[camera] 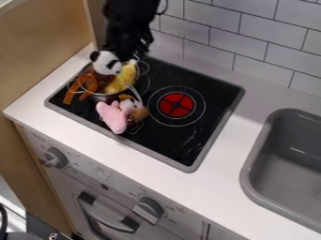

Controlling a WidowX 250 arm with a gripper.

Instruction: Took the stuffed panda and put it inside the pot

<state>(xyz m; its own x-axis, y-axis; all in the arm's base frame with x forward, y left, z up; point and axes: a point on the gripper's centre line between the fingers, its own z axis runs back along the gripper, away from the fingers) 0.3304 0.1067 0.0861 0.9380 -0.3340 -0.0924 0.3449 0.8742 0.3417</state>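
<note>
A black-and-white plush panda appears at the rear rim of a silver metal pot, beneath and view-left of the black robotic hand, whose grip cannot be determined.

Black stove in a white counter
Pot on the stove, toward the view's left; pink toy and brown-and-white toy beside it; sink set into the counter at right

You're seeing white tiles rising behind a white counter, a grey sink sitting at right, and a tan panel standing at left.
</note>
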